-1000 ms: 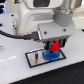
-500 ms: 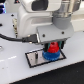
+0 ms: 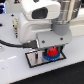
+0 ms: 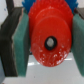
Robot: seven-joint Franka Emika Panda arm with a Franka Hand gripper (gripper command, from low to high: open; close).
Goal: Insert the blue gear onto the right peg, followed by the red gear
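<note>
In the wrist view the red gear [image 4: 48, 37] fills the picture, a toothed red wheel with a dark centre hole, held between my two teal finger pads [image 4: 22, 42]. Bits of the blue gear [image 4: 31, 3] show behind its rim. In the exterior view my gripper [image 3: 52, 50] hangs low over the black-rimmed grey plate [image 3: 33, 59], shut on the red gear [image 3: 51, 51], which sits just above the blue gear [image 3: 50, 57] lying on the plate. The right peg's grey tip shows in the red gear's centre hole in the wrist view. Whether the red gear touches the blue gear cannot be told.
The white robot body [image 3: 37, 20] stands behind the plate and a black cable [image 3: 12, 44] runs along the exterior view's left. The plate lies on a pale tabletop [image 3: 20, 72].
The gripper with the red gear has come down a little toward the blue gear on the plate.
</note>
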